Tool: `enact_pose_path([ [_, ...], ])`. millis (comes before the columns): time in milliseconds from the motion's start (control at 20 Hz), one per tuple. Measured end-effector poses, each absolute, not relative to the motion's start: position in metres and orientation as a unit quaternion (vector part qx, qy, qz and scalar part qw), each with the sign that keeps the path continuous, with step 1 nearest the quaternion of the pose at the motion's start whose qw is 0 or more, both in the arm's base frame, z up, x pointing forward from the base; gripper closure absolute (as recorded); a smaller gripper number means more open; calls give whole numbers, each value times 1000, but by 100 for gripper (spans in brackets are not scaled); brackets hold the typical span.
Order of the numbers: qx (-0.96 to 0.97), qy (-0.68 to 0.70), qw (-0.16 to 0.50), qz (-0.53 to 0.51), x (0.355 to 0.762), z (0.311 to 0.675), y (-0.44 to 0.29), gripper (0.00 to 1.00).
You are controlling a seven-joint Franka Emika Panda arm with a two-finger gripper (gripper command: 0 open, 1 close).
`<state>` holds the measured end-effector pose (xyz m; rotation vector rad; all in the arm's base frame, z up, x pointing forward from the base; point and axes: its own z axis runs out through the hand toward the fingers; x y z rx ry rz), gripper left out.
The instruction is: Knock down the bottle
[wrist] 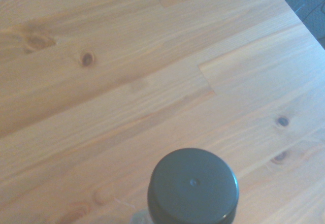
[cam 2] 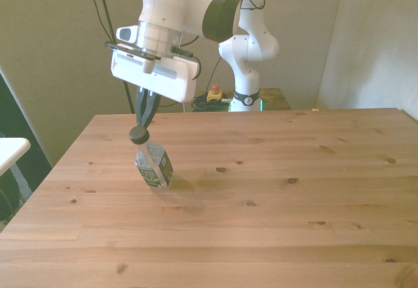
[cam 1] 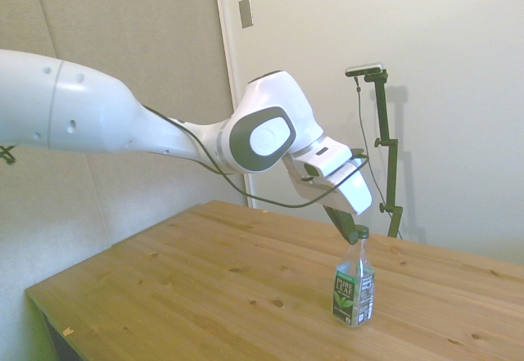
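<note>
The bottle (cam 2: 155, 168) is small and clear, with a dark green label and a dark green cap (cam 2: 138, 133), and it stands on the wooden table (cam 2: 274, 190). In the front view it leans toward the front view's left, its cap off to the side of its base. In the side view the bottle (cam 1: 354, 289) looks nearly upright. My gripper (cam 2: 142, 126) hangs just above it, fingers shut together, tips touching the cap (cam 1: 361, 232). The wrist view shows the round dark cap (wrist: 193, 186) from above, over bare wood.
The table's edge (cam 2: 65, 154) on the front view's left runs several bottle widths from the bottle. A white surface (cam 2: 10, 149) sits beyond that edge. Cables and a red button (cam 2: 213, 93) lie near the robot's base behind the table.
</note>
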<state>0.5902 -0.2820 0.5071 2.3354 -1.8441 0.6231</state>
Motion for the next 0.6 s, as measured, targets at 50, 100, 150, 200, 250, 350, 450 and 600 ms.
enact_pose_path([
  [50, 765, -609, 51, 205, 603, 501, -282, 100],
  [100, 763, -611, 52, 205, 614, 493, -281, 100],
  [150, 762, -612, 52, 204, 624, 487, -279, 100],
  [200, 761, -614, 50, 204, 632, 482, -278, 100],
  [250, 760, -615, 46, 204, 638, 479, -278, 100],
  [350, 756, -620, 30, 210, 647, 478, -278, 100],
  [450, 750, -624, 15, 219, 653, 478, -280, 100],
  [600, 743, -629, -2, 226, 662, 476, -281, 100],
])
